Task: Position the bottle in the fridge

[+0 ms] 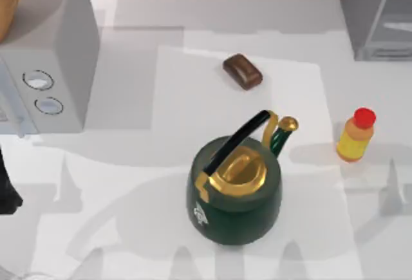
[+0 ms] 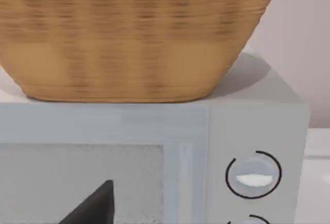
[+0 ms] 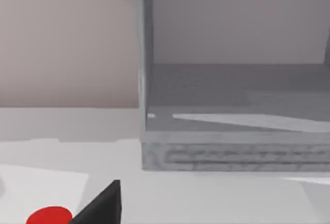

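You have the small yellow-orange plastic bottle [image 1: 355, 137] with its round red cap standing upright on the white bench [image 1: 129, 183], long axis vertical and the cap pointing straight up. Take the dark green kettle [image 1: 235, 186] with the gold lid and black handle as your landmark: the bottle stands apart from it on the right, past the kettle's gold-tipped spout. In the right wrist view you see the red cap [image 3: 49, 217] low at the edge.

The large plain grey metallic fridge [image 1: 380, 13] sits at the far right corner of the bench, well beyond the kettle and well apart from the bottle. The right wrist view looks at the fridge [image 3: 232, 105] with its thin frame, grey floor and ribbed base strip.

The brown rounded block [image 1: 243, 71] lies on the bench behind the kettle, not touching it. Far to the kettle's left stands the grey box with two round dials [image 1: 48, 67], and the left wrist view shows that box [image 2: 154, 157] with a woven tan basket [image 2: 129, 38] resting on its top.

A dark finger tip of the left gripper [image 2: 93, 208] and one of the right gripper [image 3: 100, 206] peek into their wrist views; you cannot tell how far either is open, and neither holds anything you can see.
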